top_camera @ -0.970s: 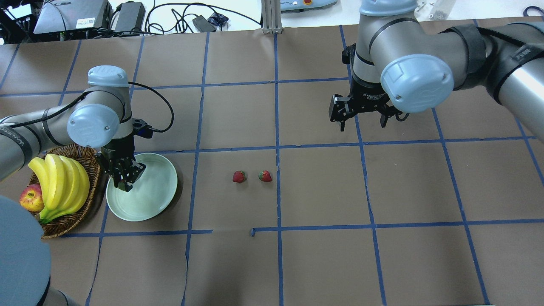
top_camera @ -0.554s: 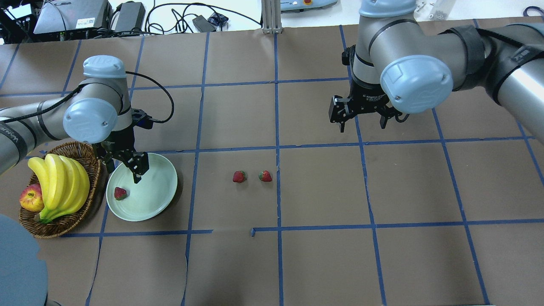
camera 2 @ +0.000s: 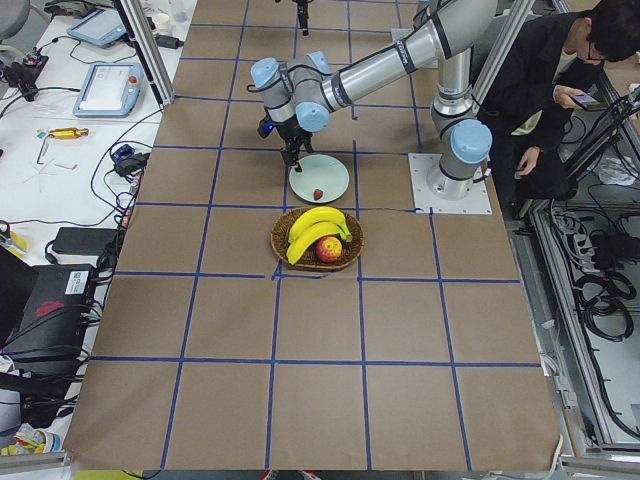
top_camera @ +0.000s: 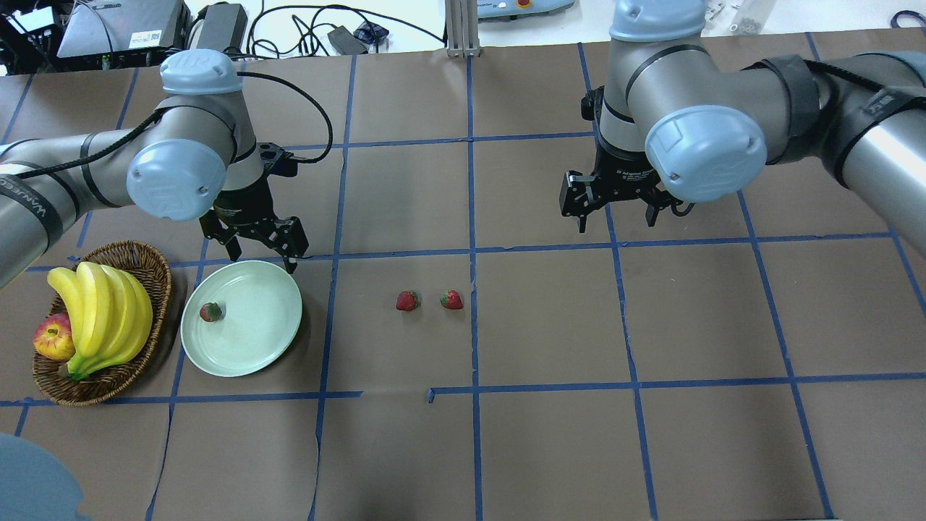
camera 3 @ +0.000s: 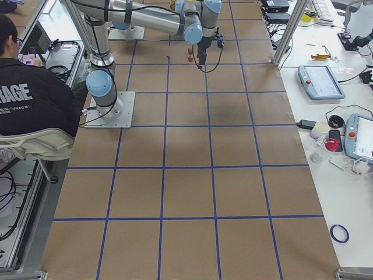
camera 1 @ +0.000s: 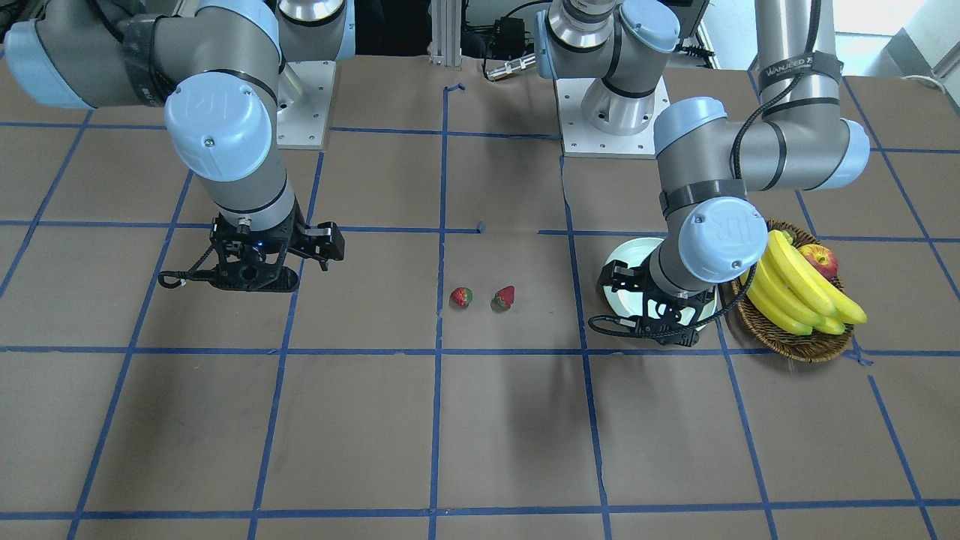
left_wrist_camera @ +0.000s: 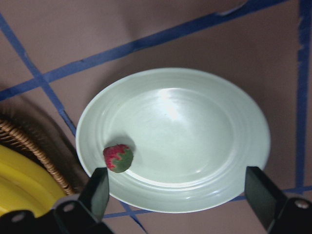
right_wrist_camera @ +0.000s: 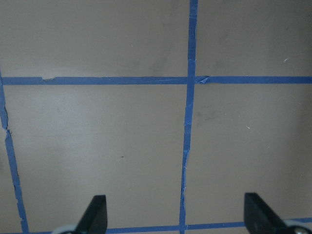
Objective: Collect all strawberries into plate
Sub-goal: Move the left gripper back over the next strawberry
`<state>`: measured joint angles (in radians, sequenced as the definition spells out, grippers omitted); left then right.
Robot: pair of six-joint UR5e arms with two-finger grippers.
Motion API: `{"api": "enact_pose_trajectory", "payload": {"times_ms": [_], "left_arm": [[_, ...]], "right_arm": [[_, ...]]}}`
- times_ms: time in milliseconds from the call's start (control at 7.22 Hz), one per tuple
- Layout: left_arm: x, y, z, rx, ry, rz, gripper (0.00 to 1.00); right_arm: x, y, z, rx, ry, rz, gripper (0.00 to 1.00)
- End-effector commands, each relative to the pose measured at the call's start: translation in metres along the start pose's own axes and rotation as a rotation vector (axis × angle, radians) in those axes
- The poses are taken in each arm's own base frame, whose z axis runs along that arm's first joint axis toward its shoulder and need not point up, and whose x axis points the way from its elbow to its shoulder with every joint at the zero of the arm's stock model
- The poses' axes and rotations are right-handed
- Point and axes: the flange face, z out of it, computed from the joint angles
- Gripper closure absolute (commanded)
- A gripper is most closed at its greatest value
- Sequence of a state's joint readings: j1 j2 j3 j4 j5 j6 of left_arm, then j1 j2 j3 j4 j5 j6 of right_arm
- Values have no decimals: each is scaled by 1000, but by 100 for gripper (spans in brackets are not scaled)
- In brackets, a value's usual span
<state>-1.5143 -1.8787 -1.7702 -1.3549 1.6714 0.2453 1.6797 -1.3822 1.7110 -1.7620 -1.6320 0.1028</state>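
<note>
Strawberries (top_camera: 210,312) (top_camera: 407,301) (top_camera: 451,299) three, one on the lone plate (top_camera: 253,358), two on table (top_camera: 550,325); left end effector (top_camera: 263,260), right end effector (top_camera: 616,223) both spread.

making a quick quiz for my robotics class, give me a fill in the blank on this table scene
The round pale mint-green plate holds exactly ____ small red toy strawberry.
The number of strawberries lying on the brown paper-covered table outside the plate is ____.
The left tool, above the plate, is ____ and holds nothing.
The yellow bananas and the red-yellow apple sit in a brown woven wicker ____.
Missing words: one; two; open; basket.
</note>
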Motion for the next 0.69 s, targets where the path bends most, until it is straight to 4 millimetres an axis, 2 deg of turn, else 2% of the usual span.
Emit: {"api": "enact_pose_trajectory", "payload": {"times_ms": [0, 139, 277, 416, 554], "left_arm": [[57, -6, 7, 9, 89, -112, 0], [81, -6, 9, 6, 95, -96, 0], [101, -8, 9, 17, 215, -85, 0], [111, -13, 15, 15, 301, -81, 0], [114, -17, 26, -7, 306, -70, 0]], "right_arm": [[0, 0, 0, 0, 0, 0, 0], [0, 0, 0, 0, 0, 0, 0], [0, 0, 0, 0, 2, 0, 0], [0, 0, 0, 0, 0, -2, 0], [0, 0, 0, 0, 2, -3, 0]]}}
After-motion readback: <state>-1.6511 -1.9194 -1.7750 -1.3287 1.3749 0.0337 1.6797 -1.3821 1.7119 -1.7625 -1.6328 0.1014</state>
